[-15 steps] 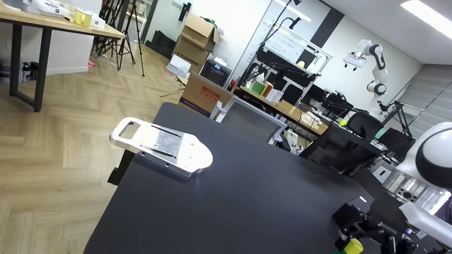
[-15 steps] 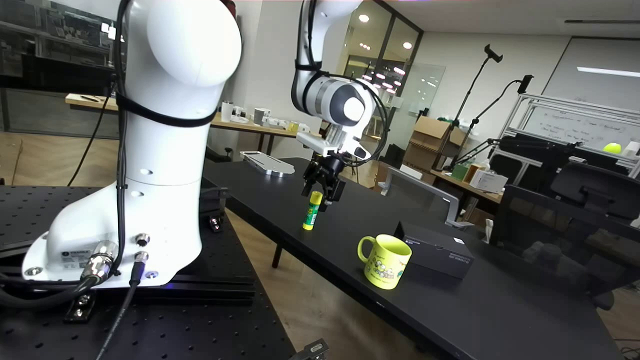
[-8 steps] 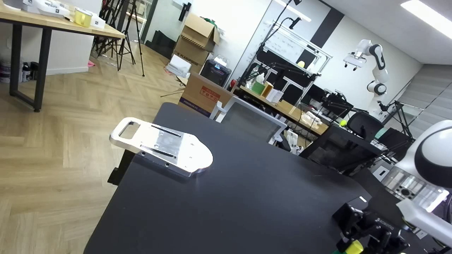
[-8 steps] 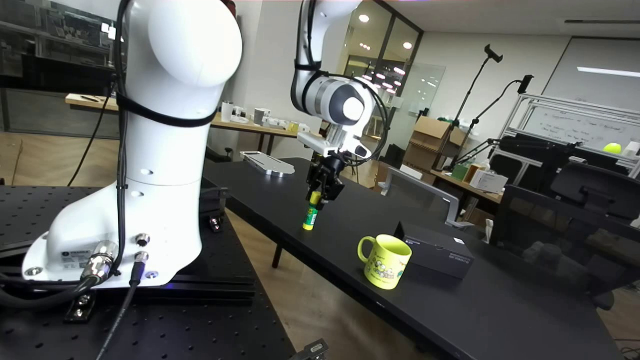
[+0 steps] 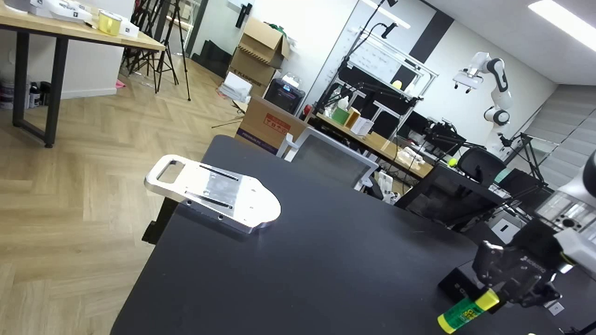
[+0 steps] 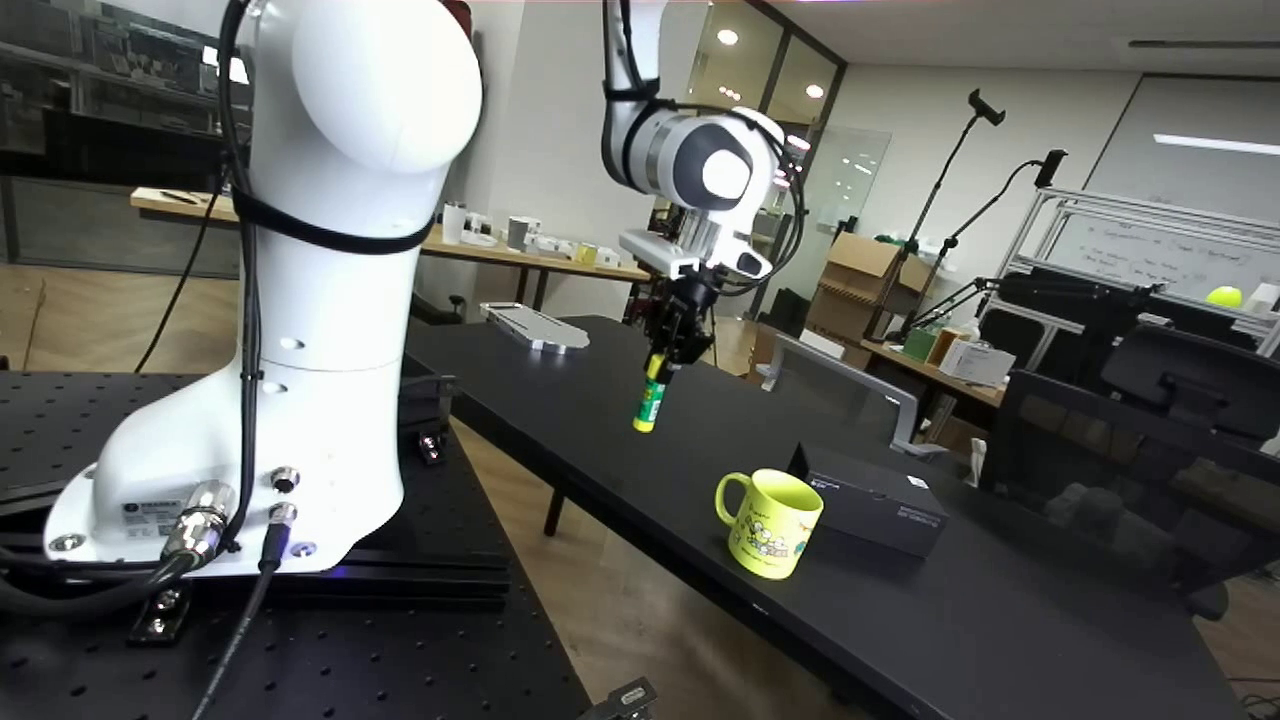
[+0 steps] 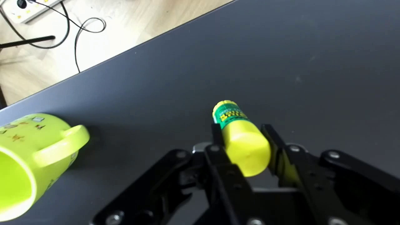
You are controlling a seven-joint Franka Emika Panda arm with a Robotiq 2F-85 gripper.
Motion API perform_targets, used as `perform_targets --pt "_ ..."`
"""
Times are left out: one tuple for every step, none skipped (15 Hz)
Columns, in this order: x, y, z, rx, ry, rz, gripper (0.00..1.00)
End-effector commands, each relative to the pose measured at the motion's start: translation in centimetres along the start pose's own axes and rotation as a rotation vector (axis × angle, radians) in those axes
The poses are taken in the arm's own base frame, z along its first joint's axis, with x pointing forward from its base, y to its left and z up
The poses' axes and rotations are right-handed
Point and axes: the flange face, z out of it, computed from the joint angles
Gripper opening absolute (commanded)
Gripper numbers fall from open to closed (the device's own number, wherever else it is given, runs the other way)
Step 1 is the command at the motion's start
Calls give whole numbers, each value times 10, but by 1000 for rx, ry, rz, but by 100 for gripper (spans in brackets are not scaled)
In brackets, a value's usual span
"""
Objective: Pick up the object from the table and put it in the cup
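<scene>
The object is a glue stick (image 7: 247, 150) with a yellow cap, green label and yellow base. My gripper (image 7: 243, 134) is shut on its cap end, one finger on each side. In both exterior views the glue stick (image 6: 650, 402) hangs tilted below the gripper (image 6: 668, 362), and it appears raised off the table. The cup is a yellow-green mug (image 6: 772, 525) with printed figures, standing upright nearer that camera. In the wrist view the mug (image 7: 47, 137) is at the left, its handle towards the gripper and its opening partly cut off by the frame.
A long dark box (image 6: 880, 500) lies right behind the mug. A silver metal plate (image 5: 219, 193) with a handle hole rests at the table's far end. The edge of the black table (image 7: 175, 62) runs near the mug, with floor and cables beyond. A chair (image 5: 330, 158) stands beside the table.
The gripper came down around the glue stick's cap and closed on it. Since then gripper and stick have moved up and, in both exterior views, to the right. The mug has not moved.
</scene>
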Motion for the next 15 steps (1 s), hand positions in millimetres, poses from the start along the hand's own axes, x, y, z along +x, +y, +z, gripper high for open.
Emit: perform_targets --pt "-3 36 -54 -51 47 45 9" --pt "-2 51 -67 -62 61 65 9" --pt "-1 69 -79 -74 74 81 9" --pt "0 87 -89 -78 88 85 9" --pt "2 107 -99 -92 101 108 9" --pt "4 126 -107 -100 113 138 9" --pt "6 147 -115 -100 116 166 9" --pt "7 164 -121 -97 114 190 9" --pt "8 181 -125 -97 111 213 9" --pt "10 194 -129 -91 106 229 9" --pt "11 207 -131 -85 85 243 9" --pt "11 216 -131 -87 58 259 9" --pt "12 225 -129 -85 29 268 9" --pt "12 231 -127 -82 6 278 9" --pt "13 235 -125 -77 -15 282 9"
